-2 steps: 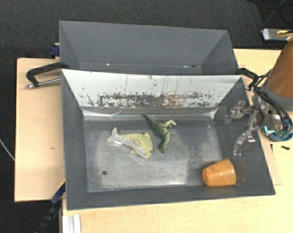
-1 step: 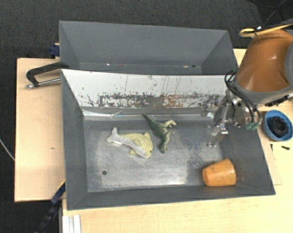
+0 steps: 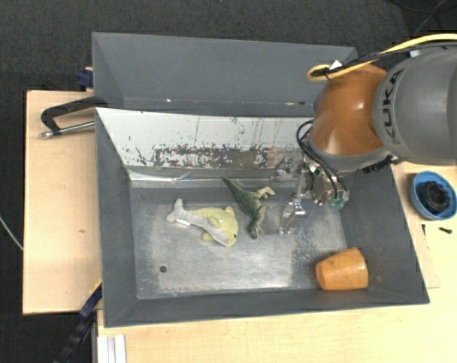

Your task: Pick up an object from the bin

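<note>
My gripper [image 3: 295, 206] hangs low over the bin's floor, right of centre and near the back wall. Just to its left lies a green toy dinosaur [image 3: 251, 205], stretched from the back wall toward the middle; its nearest part is a short way from the gripper and I see no contact. Farther left a white and pale-yellow toy whale [image 3: 210, 223] lies on its side. An orange cup-shaped thing [image 3: 342, 269] rests on its side in the front right corner, below and to the right of the gripper.
The arm with its orange wrist cover reaches in over the bin's right rim and hides the back right corner. Bare floor lies along the front left of the bin and between the gripper and the orange thing.
</note>
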